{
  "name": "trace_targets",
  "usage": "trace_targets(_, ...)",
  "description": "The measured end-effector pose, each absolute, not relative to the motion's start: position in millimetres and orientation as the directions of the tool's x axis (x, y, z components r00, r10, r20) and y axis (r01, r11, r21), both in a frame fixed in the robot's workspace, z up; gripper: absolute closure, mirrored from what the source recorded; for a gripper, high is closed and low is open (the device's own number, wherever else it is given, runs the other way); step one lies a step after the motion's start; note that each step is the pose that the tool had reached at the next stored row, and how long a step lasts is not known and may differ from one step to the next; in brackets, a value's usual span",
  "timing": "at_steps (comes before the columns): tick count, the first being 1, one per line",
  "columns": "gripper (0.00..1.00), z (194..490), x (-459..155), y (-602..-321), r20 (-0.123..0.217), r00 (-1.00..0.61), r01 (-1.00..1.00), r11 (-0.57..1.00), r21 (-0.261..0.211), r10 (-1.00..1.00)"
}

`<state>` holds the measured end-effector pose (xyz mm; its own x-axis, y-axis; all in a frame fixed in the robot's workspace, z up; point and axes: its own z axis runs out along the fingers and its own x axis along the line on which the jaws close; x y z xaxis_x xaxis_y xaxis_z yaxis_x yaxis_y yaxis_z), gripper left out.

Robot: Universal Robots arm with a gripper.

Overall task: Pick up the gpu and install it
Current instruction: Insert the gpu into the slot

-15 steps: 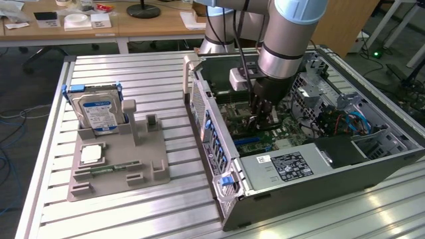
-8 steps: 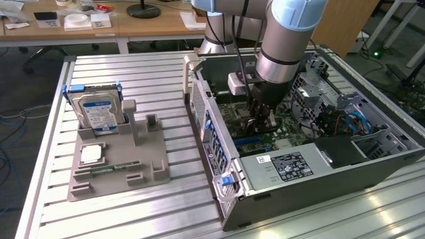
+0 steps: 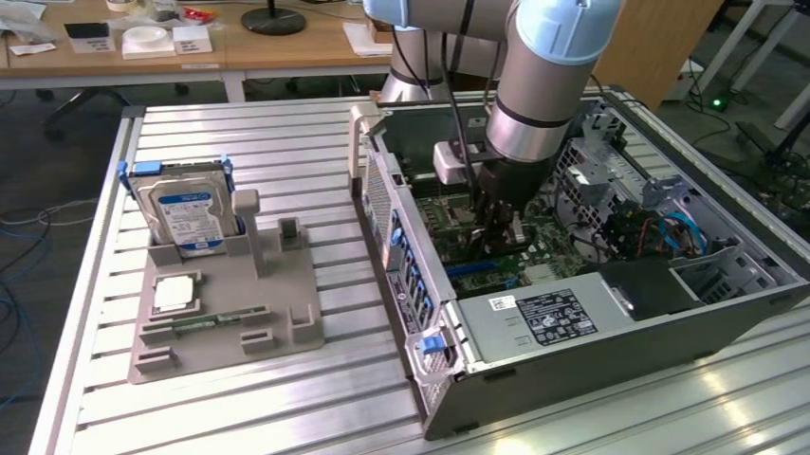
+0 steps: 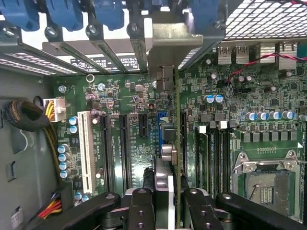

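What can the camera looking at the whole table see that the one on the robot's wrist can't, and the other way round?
Only the exterior view takes in the hard drive standing in its grey holder, the arm and the whole computer case. Only the wrist view gives the motherboard close up: the white slot and the empty processor socket. Both share the pincer shut on the gpu edge-on above the motherboard.

Gpu (image 4: pixel 175 143) on edge, over the motherboard (image 4: pixel 124 110)
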<state>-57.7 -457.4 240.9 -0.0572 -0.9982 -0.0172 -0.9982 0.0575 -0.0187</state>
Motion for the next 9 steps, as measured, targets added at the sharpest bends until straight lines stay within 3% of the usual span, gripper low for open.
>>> trace_targets(9,0.72,238.5,-58.5,-459.3,-0.017,-0.057,-0.998,0.057,-0.019,-0.998)
